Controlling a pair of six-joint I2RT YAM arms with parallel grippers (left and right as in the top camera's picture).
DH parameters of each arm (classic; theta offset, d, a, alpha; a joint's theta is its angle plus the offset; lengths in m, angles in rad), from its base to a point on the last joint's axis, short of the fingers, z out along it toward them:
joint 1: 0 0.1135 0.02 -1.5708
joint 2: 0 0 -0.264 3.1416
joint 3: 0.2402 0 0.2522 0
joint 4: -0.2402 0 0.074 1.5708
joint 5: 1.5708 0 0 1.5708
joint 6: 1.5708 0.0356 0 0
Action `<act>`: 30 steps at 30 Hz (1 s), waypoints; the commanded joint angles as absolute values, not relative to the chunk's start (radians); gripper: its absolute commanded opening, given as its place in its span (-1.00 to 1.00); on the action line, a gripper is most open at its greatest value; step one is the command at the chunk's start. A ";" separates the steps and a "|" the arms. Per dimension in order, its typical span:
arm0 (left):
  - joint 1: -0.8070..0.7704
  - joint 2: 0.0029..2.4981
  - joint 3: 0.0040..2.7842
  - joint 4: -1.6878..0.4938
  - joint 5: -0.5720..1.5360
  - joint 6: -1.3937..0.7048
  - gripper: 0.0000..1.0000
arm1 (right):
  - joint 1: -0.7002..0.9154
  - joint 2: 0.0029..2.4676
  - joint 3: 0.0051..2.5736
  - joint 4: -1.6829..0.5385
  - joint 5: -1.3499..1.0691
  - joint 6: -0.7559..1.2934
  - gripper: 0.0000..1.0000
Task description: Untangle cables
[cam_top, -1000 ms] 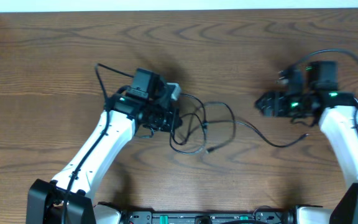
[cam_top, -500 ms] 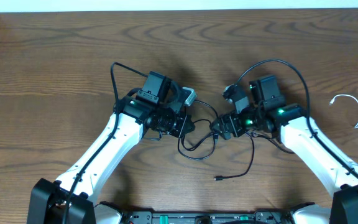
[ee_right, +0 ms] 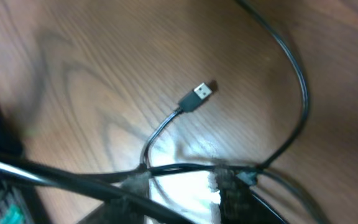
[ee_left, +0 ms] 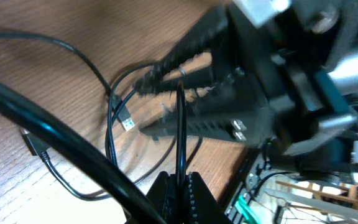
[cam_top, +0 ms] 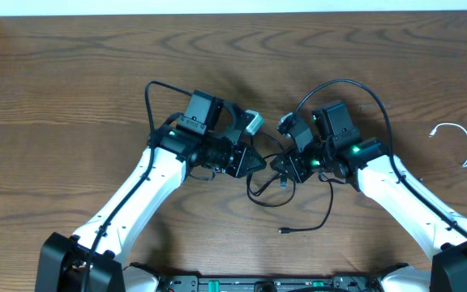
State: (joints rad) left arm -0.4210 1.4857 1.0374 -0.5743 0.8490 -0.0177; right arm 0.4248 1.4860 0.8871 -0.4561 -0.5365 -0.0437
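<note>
Left gripper (ee_left: 179, 182) is clamped on a black cable (ee_left: 181, 130); right gripper (ee_right: 182, 183) sits narrowed across another strand (ee_right: 185, 167), hold unclear. Both arms (cam_top: 136, 195) reach inward, tips nearly meeting over the tangle (cam_top: 267, 189) on the brown wood table (cam_top: 71, 81). Only overhead shows the white cable (cam_top: 434, 130) at far right.

Likely a robotics lab: a white-and-black left arm (cam_top: 140, 191) and right arm (cam_top: 412, 195) stand at the near edge of a bare wood-grain counter (cam_top: 55, 65), with wired electronics (cam_top: 258, 284) between their bases.
</note>
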 commanded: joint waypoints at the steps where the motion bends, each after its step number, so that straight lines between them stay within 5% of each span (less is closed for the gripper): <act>1: -0.382 1.496 1.036 -0.566 0.931 0.004 -0.85 | 0.428 1.493 0.878 -0.456 -0.502 -0.050 -0.86; 5: -0.360 1.496 1.036 -0.569 0.892 0.004 -0.67 | 0.428 1.493 0.878 -0.458 -0.439 -0.044 -0.98; 19: -0.360 1.496 1.036 -0.601 0.768 0.003 -0.79 | 0.426 1.493 0.876 -0.510 -0.192 0.007 -0.98; 27: -0.360 1.496 1.036 -0.596 0.762 0.001 -0.79 | 0.427 1.493 0.876 -0.516 -0.352 0.006 -0.98; 30: -0.360 1.497 1.036 -0.588 0.762 -0.001 -0.46 | 0.427 1.493 0.876 -0.519 -0.373 -0.001 -0.98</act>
